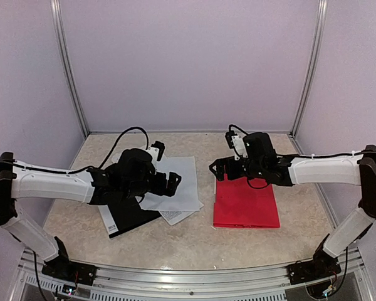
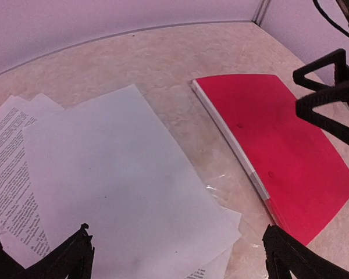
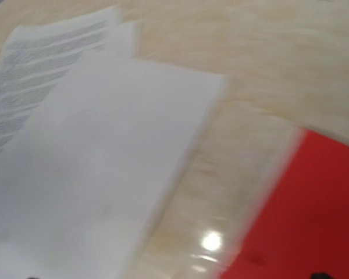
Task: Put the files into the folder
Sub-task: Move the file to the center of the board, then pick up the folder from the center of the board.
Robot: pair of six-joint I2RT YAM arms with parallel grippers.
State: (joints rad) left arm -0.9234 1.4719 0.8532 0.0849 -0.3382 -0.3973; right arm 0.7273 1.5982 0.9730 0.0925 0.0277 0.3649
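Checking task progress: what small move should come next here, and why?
Probably lower the left end effector onto the edge of the red folder to lift its cover. The folder lies shut, the files lie loose beside it, and both end effectors are open and hold nothing.

- A narrow bare strip of the surface (image 1: 175, 244) runs between the files (image 1: 178, 182) and the red folder (image 1: 245, 207), which lies shut and flat.
- The surface along the near edge and the far edge is bare.
- The left arm (image 1: 56, 185) hangs over the files and the right arm (image 1: 319, 169) over the folder's far-left corner, both with jaws spread wide.
- Walls (image 1: 188, 63) close the left, far and right edges.
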